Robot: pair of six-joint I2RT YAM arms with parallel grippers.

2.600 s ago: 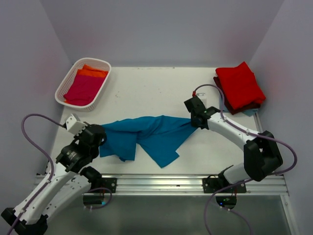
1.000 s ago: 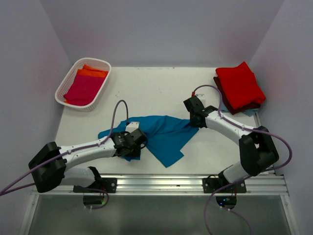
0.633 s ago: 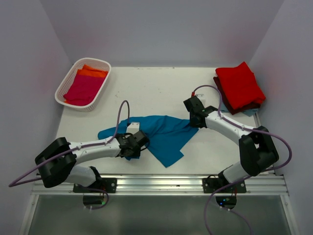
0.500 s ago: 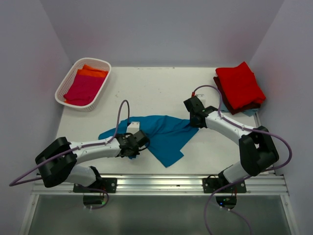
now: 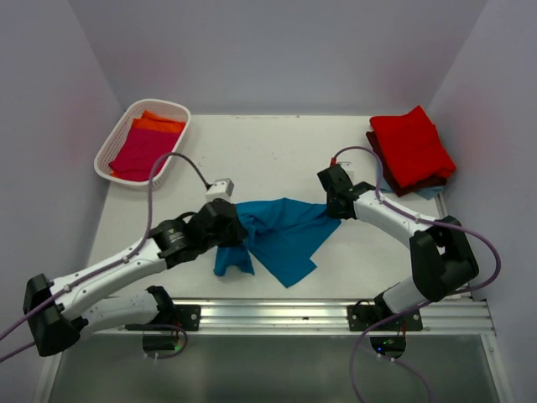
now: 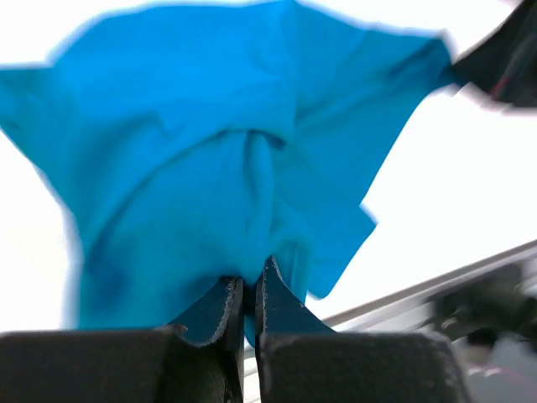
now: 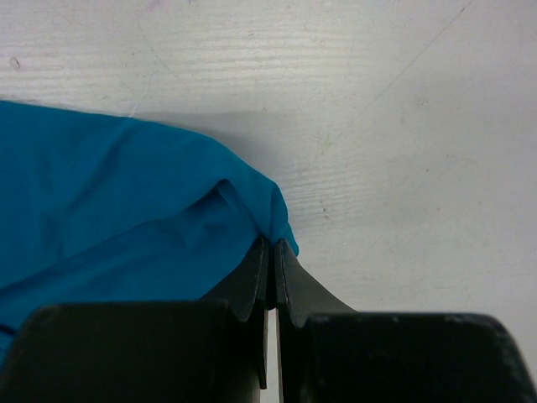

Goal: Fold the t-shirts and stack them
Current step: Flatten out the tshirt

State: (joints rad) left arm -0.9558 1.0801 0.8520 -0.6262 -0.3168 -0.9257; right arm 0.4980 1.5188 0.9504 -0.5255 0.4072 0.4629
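The teal blue t-shirt [image 5: 281, 235] lies crumpled at mid table. My left gripper [image 5: 232, 235] is shut on a bunch of its left part and holds it lifted; in the left wrist view [image 6: 249, 281] the cloth [image 6: 218, 168] hangs from the closed jaws. My right gripper [image 5: 335, 206] is shut on the shirt's right corner at table level; the right wrist view [image 7: 273, 243] shows the jaws pinching the cloth's [image 7: 126, 201] edge. A folded red t-shirt [image 5: 411, 147] lies on a maroon one [image 5: 431, 182] at the back right. Magenta [image 5: 143, 153] and orange [image 5: 155, 124] shirts lie in the basket.
The white lattice basket [image 5: 112, 139] stands at the back left. A bit of light blue cloth [image 5: 430, 191] shows under the red stack. A metal rail [image 5: 277, 315] runs along the near table edge. Grey walls close in the table on three sides.
My left gripper has taken hold of the shirt's left part and lifted it up and back, drawing the left flap in. The right gripper stays on its corner.
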